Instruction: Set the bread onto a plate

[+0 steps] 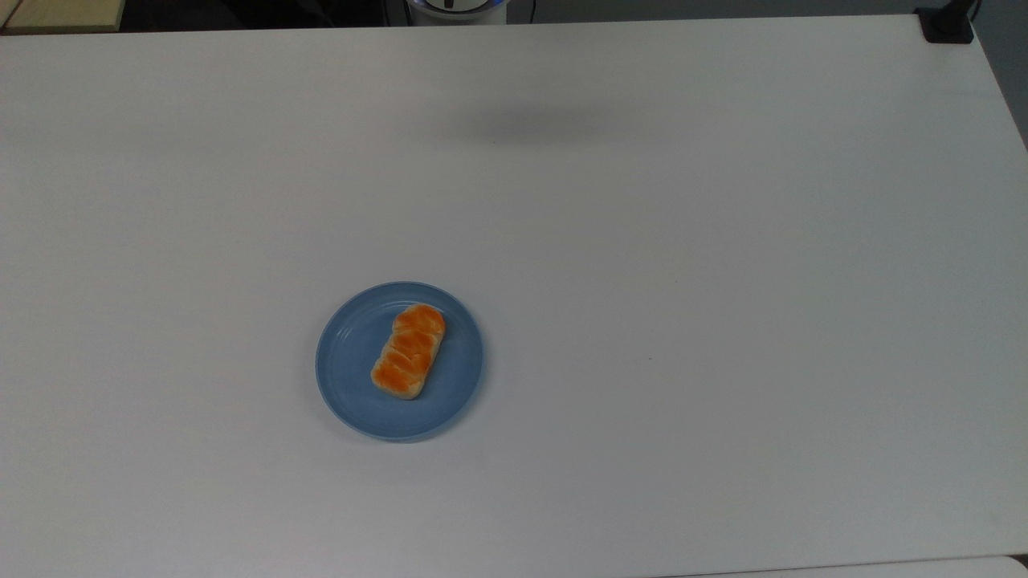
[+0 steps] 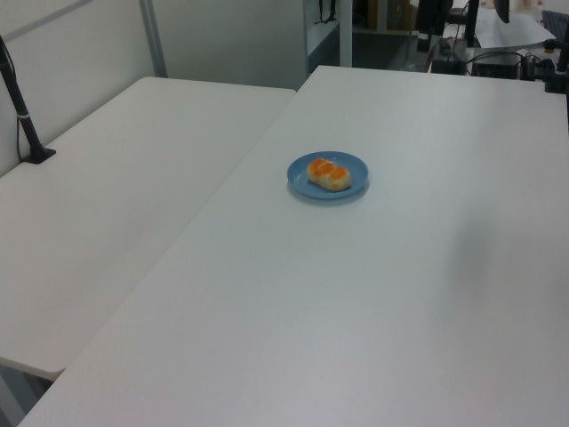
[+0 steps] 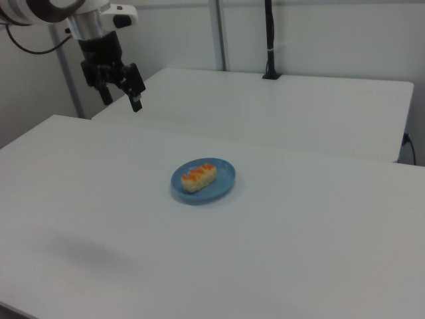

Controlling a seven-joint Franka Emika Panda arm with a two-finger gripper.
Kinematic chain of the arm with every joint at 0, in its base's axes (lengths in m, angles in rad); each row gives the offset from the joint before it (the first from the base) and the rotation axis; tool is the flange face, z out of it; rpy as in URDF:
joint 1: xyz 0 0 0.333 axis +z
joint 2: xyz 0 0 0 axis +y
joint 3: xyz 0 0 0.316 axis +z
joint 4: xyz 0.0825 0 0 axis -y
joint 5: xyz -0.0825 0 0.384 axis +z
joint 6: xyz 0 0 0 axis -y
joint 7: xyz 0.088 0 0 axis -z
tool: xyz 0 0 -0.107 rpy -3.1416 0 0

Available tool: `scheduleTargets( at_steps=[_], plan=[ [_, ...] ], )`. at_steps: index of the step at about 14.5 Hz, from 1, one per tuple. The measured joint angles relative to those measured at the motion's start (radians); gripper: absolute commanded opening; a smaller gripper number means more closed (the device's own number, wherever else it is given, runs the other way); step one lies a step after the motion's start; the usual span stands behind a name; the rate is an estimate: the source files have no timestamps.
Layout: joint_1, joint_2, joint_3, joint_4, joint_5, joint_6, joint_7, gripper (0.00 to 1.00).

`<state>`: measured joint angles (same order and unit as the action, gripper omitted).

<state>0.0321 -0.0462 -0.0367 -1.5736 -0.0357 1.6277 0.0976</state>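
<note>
Right view: pincer (image 3: 121,100) raised, fingers spread.

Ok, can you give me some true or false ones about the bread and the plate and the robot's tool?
1. The bread lies on the blue plate. True.
2. The tool is holding the bread. False: it hangs in the air with open fingers and nothing between them, far off toward the right view's upper left.
3. The plate sits on a white table. True.
4. The bread hangs over the plate's rim. False: it lies wholly inside the rim.
5. The bread has an orange-brown top. True.
</note>
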Motion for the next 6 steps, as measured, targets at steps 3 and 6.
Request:
scheduleTargets(
  at_steps=[3, 6],
  plan=[
    [-0.001, 0.003, -0.028, -0.003, 0.000, 0.033, 0.018, 1.00],
    [-0.002, 0.003, -0.041, -0.003, 0.000, 0.033, 0.018, 1.00]
  ],
)
